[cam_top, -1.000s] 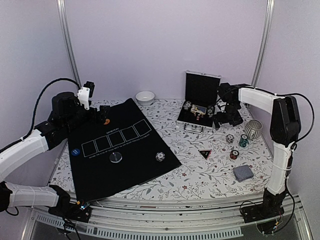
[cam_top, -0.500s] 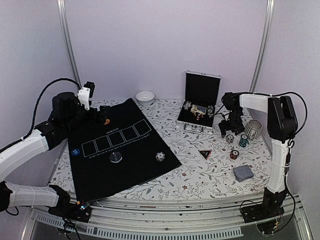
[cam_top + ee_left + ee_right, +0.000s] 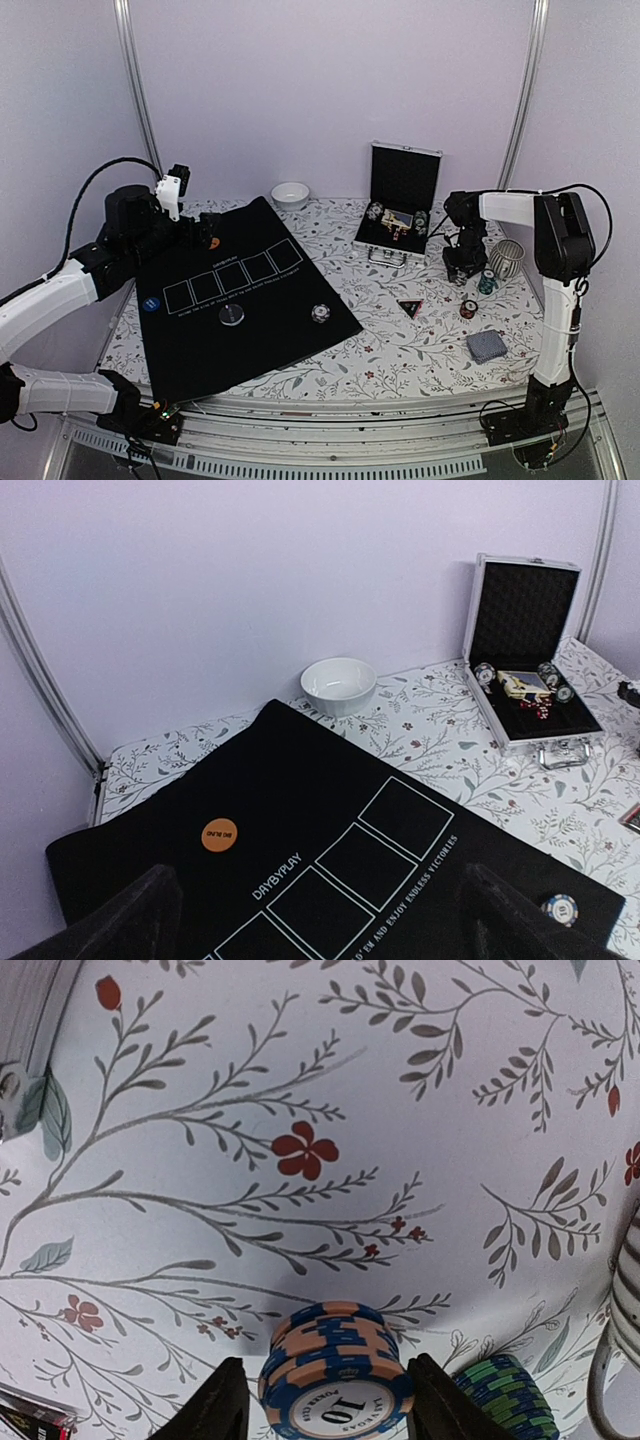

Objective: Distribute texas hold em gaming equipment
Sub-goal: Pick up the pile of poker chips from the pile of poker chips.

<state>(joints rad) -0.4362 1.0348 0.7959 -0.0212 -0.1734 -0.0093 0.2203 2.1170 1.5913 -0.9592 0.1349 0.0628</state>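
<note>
A stack of blue-and-orange poker chips (image 3: 335, 1370) stands on the floral cloth between the fingers (image 3: 220, 1405) of my right gripper (image 3: 330, 1400), which is open with its jaws close on either side. From above, that gripper (image 3: 462, 268) covers the stack. A green chip stack (image 3: 487, 283) is just right of it, and a red stack (image 3: 469, 309), the black-red triangular marker (image 3: 410, 307) and the deck of cards (image 3: 487, 346) lie nearer. On the black mat (image 3: 260, 330) sit a grey button (image 3: 232, 315) and a stack of chips. My left gripper (image 3: 320, 920) hovers open over the mat.
The silver-edged black case (image 3: 400, 215) stands open at the back, left of my right arm. A wire mesh cup (image 3: 507, 258) stands right of the chip stacks. A white bowl (image 3: 290, 194) is at the back centre. An orange disc (image 3: 219, 834) and a blue disc (image 3: 151, 303) lie on the mat.
My right gripper has moved from beside the case toward the near right and down over the blue-and-orange chip stack, its jaws narrowing. The left arm has not moved.
</note>
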